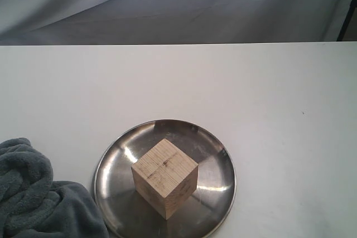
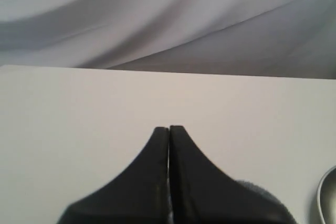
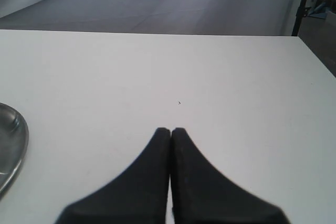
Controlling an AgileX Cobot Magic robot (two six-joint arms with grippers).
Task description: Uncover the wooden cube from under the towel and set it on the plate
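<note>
The wooden cube [image 1: 165, 178] stands uncovered in the middle of the steel plate [image 1: 217, 163], near the table's front edge. The blue-grey towel [image 1: 33, 199] lies bunched on the table just left of the plate, touching its rim. Neither gripper shows in the exterior view. My left gripper [image 2: 169, 128] is shut with nothing between its black fingers; a bit of towel [image 2: 260, 188] and the plate's rim [image 2: 326, 192] peek beside it. My right gripper [image 3: 170, 129] is also shut and empty, over bare table, with the plate's edge [image 3: 13, 140] off to one side.
The white table [image 1: 178, 82] stretches behind and to the right of the plate. A grey cloth backdrop [image 1: 167, 4] hangs beyond its far edge. A dark stand [image 3: 300, 3] rises past the table's far right corner.
</note>
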